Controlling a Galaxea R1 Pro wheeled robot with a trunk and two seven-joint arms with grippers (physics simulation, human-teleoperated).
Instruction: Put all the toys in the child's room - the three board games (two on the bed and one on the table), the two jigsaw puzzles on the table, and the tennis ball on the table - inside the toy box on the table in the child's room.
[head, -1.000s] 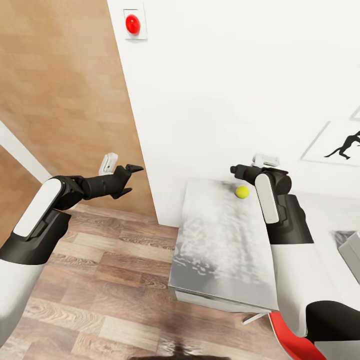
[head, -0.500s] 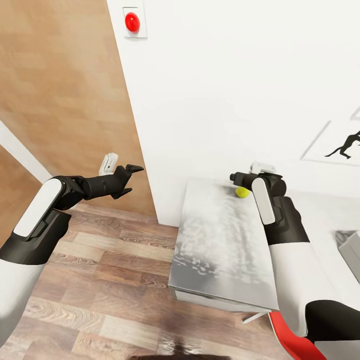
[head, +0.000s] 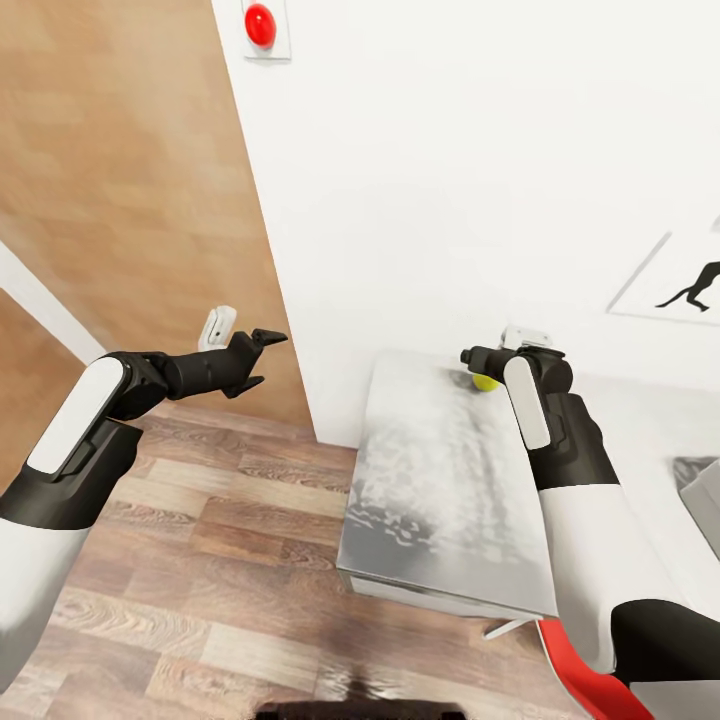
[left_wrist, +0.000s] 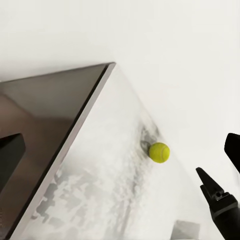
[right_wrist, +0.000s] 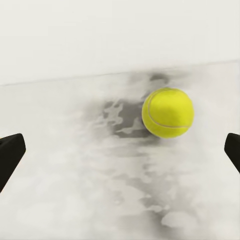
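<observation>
The tennis ball (right_wrist: 167, 112) lies on the pale grey table (head: 440, 480) close to the white wall. In the right wrist view it sits ahead of my right gripper (right_wrist: 120, 150), nearer one finger, touching neither. That gripper is wide open. In the head view my right gripper (head: 470, 356) hovers over the table's far end, and its wrist covers part of the tennis ball (head: 484, 383). My left gripper (head: 262, 360) hangs open over the floor, left of the table, holding nothing. A corner of the light grey toy box (head: 702, 500) shows at the right edge.
A white wall runs right behind the table, with a red button (head: 260, 25) high up and a framed picture (head: 685, 285) to the right. A red chair (head: 590, 680) stands at the table's near corner. Wooden floor (head: 200, 560) spreads to the left.
My right gripper has dropped lower and closer to the tennis ball, which its wrist now partly hides in the head view. The head camera has shifted slightly. The left arm has stayed still.
</observation>
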